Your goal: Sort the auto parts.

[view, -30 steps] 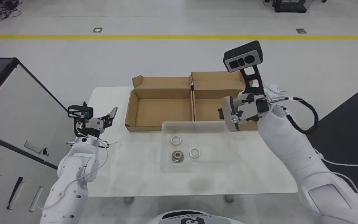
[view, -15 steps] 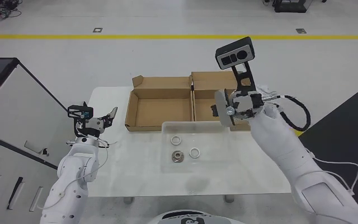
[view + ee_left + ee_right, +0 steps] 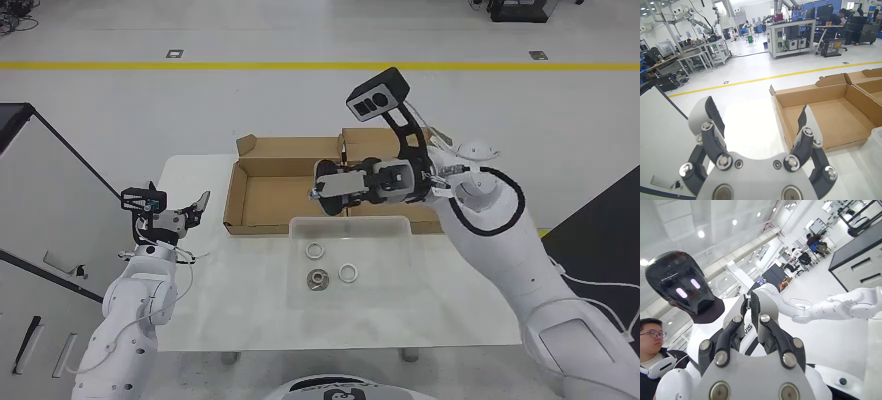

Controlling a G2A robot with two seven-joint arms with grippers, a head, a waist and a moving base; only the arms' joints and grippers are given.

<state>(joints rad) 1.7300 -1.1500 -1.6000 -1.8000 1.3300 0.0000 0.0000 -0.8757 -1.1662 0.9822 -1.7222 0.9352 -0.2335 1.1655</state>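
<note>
Hard to make out: the small metal part [image 3: 748,303] you hold in the right gripper [image 3: 750,298] is mostly buried between the black ribbed pads [image 3: 755,308]. A coiled or threaded stub shows. Whether it is a spring or a screw cannot be told.
Covered: the right arm lies across the middle of the right cardboard box [image 3: 365,148], hiding most of its floor.
Cut off: in the left wrist view that box and the clear bin [image 3: 380,295] run out of the picture.
Right tool: your jaws stand nearly together, clamped on the small metal part. Seen from above, the gripper hangs over the 3 o'clock end of the left cardboard box [image 3: 270,195], at 12 o'clock from the bin, with its fingers pointing toward 9 o'clock.
Left tool: your left gripper [image 3: 757,103] is spread wide with nothing between its pads. It hangs over the table [image 3: 230,300] near the edge, at about 10 o'clock from the bin and well apart from it.
Bin contents: a metal ring [image 3: 315,249] lies at 10 o'clock, a second ring [image 3: 348,271] at 4 o'clock and a hub-like part [image 3: 316,280] at 8 o'clock. All three lie apart from one another.
Boxes: the two open boxes sit side by side, walls touching, at 12 o'clock from the bin.
</note>
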